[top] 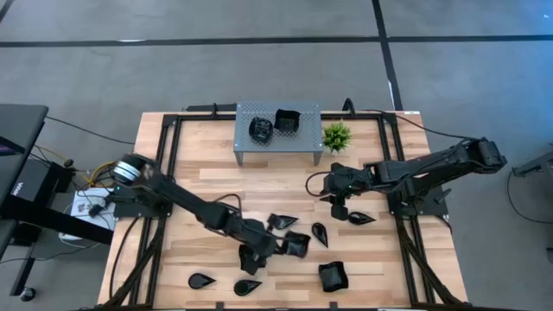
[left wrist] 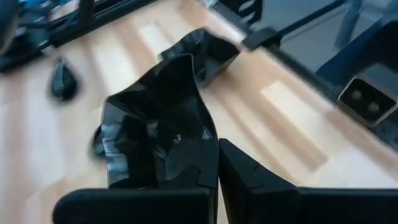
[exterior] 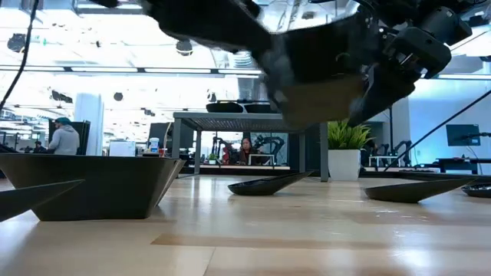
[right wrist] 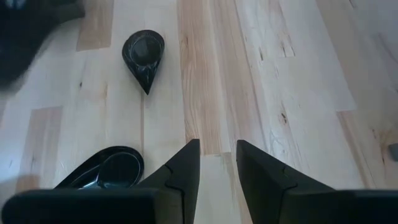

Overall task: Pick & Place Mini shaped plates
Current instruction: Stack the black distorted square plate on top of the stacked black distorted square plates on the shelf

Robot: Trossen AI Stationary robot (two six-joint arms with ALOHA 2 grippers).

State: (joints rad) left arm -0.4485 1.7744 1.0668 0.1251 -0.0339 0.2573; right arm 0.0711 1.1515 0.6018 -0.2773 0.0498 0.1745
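The mini shaped plates are glossy black dishes. Several lie on the wooden table: a teardrop, another teardrop, a wavy-edged square, and two teardrops near the front edge. Two more rest on a grey riser. My left gripper is at the table's middle front, shut on a wavy-edged square plate. My right gripper hovers right of centre, open by a narrow gap, with a teardrop plate just beside it. My left gripper holds the wavy-edged square plate by its wall at one side. One finger shows against that wall; the other shows in front of the plate. The plate is lifted clear of the table and tilted.
A grey perforated riser stands at the far middle, with a small green potted plant at its right. Black frame rails run along the table's left and right sides. Bare wood lies between the riser and the plates. People sit in the room beyond.
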